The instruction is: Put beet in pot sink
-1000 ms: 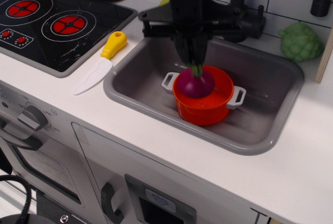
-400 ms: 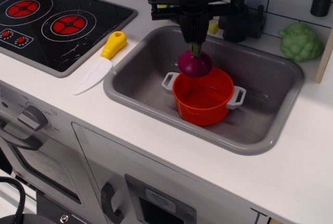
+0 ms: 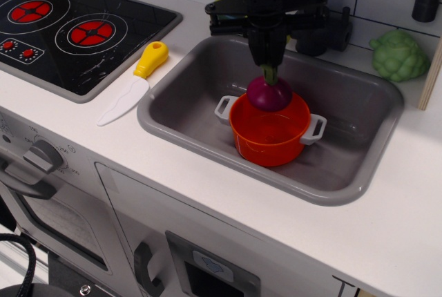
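The beet [image 3: 268, 94] is held by its green leaves in the closed gripper [image 3: 268, 59] above the orange pot [image 3: 270, 135] inside the sink [image 3: 181, 97].

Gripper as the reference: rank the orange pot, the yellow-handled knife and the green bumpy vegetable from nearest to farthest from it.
From the gripper, shut on the beet's leaves over the sink:
1. Orange pot, directly below it, in the sink.
2. Green bumpy vegetable, on the counter toward the right of the picture, by the wall.
3. Yellow-handled knife, on the counter toward the left of the picture, beside the stove.
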